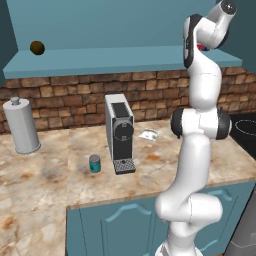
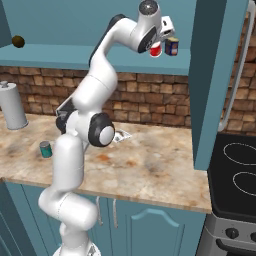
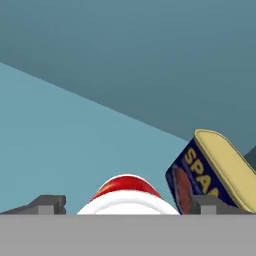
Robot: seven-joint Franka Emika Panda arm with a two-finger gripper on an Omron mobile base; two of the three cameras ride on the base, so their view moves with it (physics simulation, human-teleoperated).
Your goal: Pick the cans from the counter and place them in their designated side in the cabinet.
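Gripper (image 3: 125, 205) held the red can (image 3: 127, 197), tilted, between its jaws, just beside the dark blue can (image 3: 200, 175).

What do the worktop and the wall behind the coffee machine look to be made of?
Counter: looks like polished marbled stone, beige with brown veining and a thin edge. Back wall: looks like rough red-brown brick with pale mortar lines. Both are rendered textures, so the material is only apparent.
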